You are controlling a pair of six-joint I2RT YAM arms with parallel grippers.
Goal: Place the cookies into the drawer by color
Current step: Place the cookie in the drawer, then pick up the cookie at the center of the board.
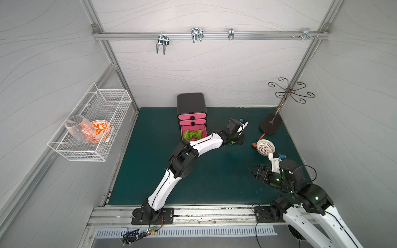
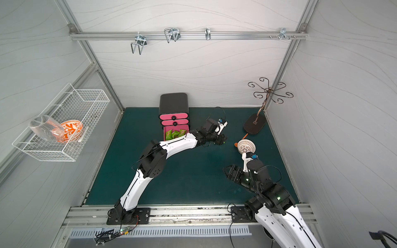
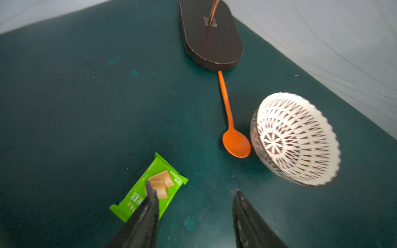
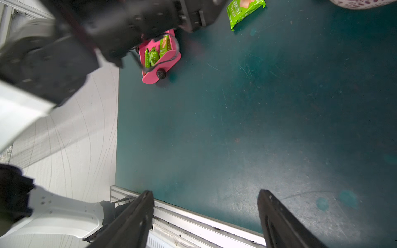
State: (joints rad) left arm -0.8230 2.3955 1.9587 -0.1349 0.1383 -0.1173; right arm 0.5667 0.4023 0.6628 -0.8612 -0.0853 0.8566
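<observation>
A green cookie packet [image 3: 137,193] lies flat on the green mat. My left gripper [image 3: 193,192] hangs open just above it; one fingertip [image 3: 151,199] overlaps the packet and the other stands over bare mat. In both top views that gripper [image 1: 235,142] [image 2: 222,141] is to the right of the black drawer cabinet [image 1: 191,105] [image 2: 173,104]. The cabinet's bottom pink drawer [image 4: 169,62] is pulled out, with several green packets [image 1: 192,134] [image 2: 175,134] inside. The two upper drawers are shut. My right gripper [image 4: 205,193] [image 1: 253,169] is open and empty above the mat's front right.
A patterned bowl [image 1: 266,147] [image 3: 296,139] stands upright beside an orange spoon [image 3: 235,142], right of the left gripper. A dark stand base [image 1: 271,123] sits at the back right. A wire basket [image 1: 92,128] on the left wall holds a glass and an orange bowl.
</observation>
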